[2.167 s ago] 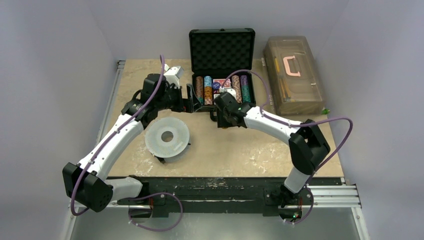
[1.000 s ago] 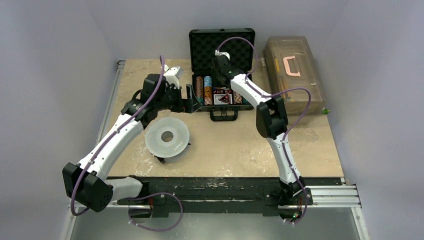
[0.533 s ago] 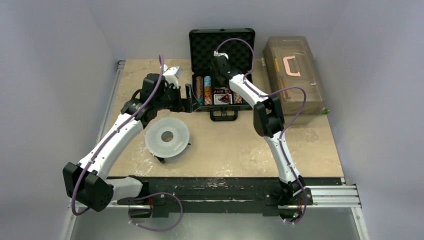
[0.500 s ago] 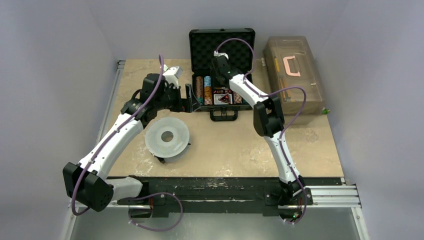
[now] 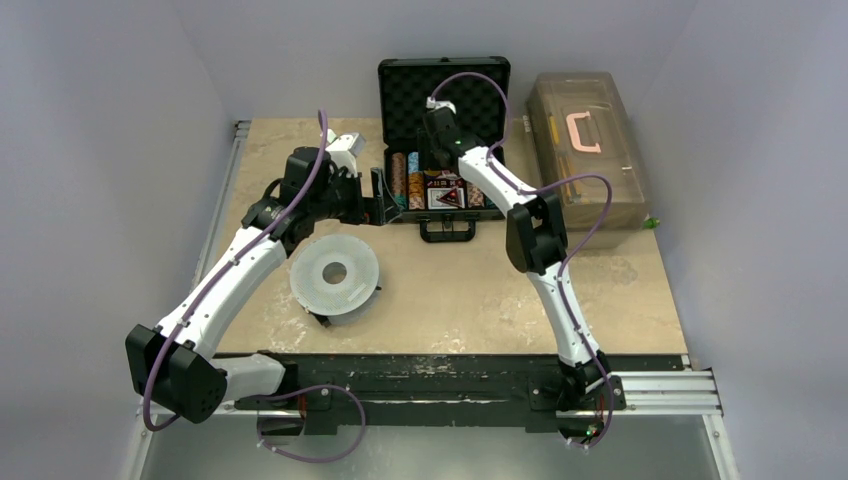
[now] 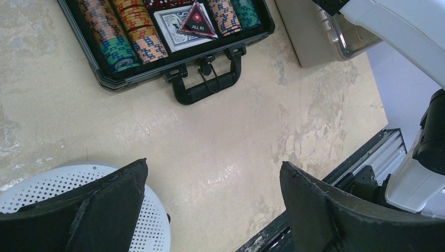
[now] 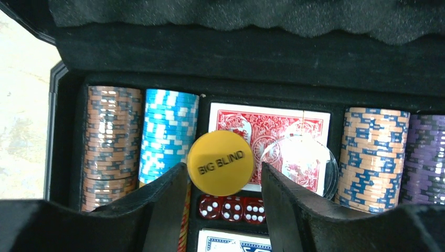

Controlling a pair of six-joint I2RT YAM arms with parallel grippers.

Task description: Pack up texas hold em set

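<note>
The briefcase (image 5: 400, 100) was small and black. It stood open, with its egg-crate foam lid (image 7: 236, 16) raised directly ahead of the right hand (image 7: 224, 170). The base lay flat on the bench (image 5: 450, 300), under that hand.

Chips stood on edge in rows:
- a brown-and-orange row (image 7: 112, 142)
- a light blue row (image 7: 169, 131)
- a blue-and-orange row (image 7: 370, 157)
- a purple row (image 7: 427, 157)

A red-backed card deck (image 7: 246, 123) filled the centre compartment beyond the fingertips. Three red dice (image 7: 231, 208) lay below them, and a blue-backed deck (image 7: 231, 242) lay nearer the wrist. A clear round disc (image 7: 309, 163) rested over the red deck.

A yellow round button (image 7: 220, 163), printed "BIG BLIND", sat between the right hand's fingers. These fingers were apart: one met the button's edge, and a thin gap showed at the other.

A red-and-black triangular marker (image 6: 198, 23), printed "ALL IN", lay on the blue-backed deck. The black carry handle (image 6: 204, 86) projected from the case's near wall, ahead of the left hand (image 6: 210, 205).

The left hand was spread wide above the bench, holding nothing, just beside the case's end wall. A white perforated disc (image 6: 52, 210) lay on the bench, partly hidden by one of its fingers. A translucent brown toolbox (image 5: 585, 150) with a pink handle stood beside the case, on the side away from the left hand.
</note>
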